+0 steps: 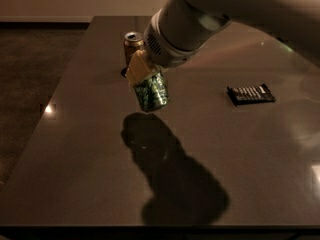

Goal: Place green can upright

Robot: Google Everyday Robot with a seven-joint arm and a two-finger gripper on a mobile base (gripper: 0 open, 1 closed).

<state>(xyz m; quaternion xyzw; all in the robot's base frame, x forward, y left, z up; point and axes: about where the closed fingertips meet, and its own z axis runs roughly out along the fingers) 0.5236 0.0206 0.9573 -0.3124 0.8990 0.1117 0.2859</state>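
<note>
Holding anything, the gripper (150,83)?

Yep, it's pinched on the green can (152,93). One yellowish finger (138,70) is pressed vs the can's upper side. The other finger is hidden behind the can + wrist.

Where's that, approx?

Over the far-left part of the table (75,149), hanging off the big pale arm (190,21) that comes in from the top right of the view.

Can upright?

No, tilted: one end up under the wrist, the other leaning down toward the cam. Green/white pattern shows on the side. Its shadow (170,174) begins right below it on the tabletop. The low rim hangs clear above the surface.

Open or sealed? Anything in it?

Can't tell, neither end shows well enough.

Other containers?

One: gold-brown can (131,48), standing upright just behind the gripper, nearer the far edge. Its silver top faces up, and the finger + arm cover part of its lower right. Contents: can't tell. It's close to the green can, but I can't tell if they touch.

Anything else on the table?

A black wrapped bar (251,94), lying flat, well to the right of both cans, w/ nothing touching it. Light glints on the tabletop near the left edge + far right.
</note>
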